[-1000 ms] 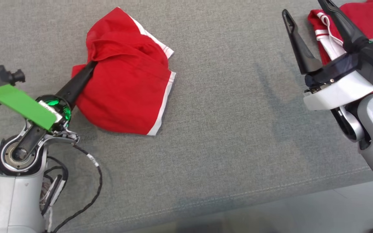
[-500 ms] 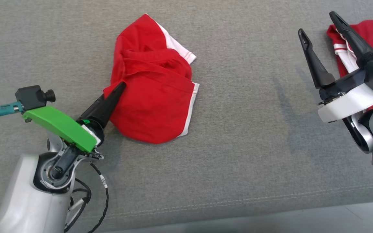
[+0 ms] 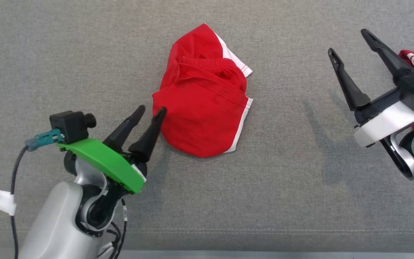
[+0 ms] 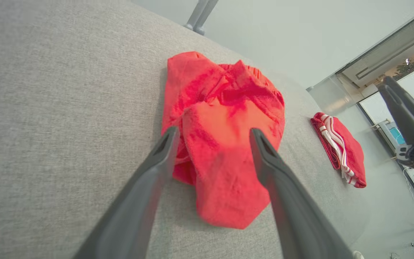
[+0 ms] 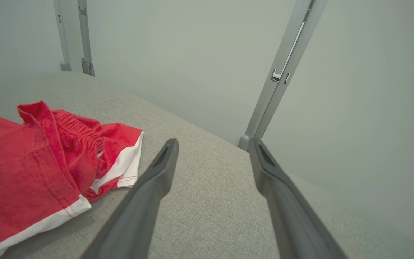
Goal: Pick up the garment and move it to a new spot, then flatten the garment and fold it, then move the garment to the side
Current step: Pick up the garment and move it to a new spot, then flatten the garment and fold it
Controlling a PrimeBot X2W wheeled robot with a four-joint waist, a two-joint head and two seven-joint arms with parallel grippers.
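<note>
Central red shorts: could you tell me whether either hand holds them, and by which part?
Nothing is held: the left hand is open by the red shorts; the right hand open, apart.

Head cam is looking steeply down on the grey bench (image 3: 282, 187) from above. Left wrist cam is sitting low & close, facing right at the red garment (image 4: 225, 144). Right wrist cam is skimming low toward the far wall (image 5: 192, 54). All 3 are sharing that garment.

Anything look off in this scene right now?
Only the red shorts: they lie in a crumpled heap, with the waistband bunched and one white-trimmed leg poking out, not flat. The left gripper hangs open beside them. No damage or spill is visible.
</note>
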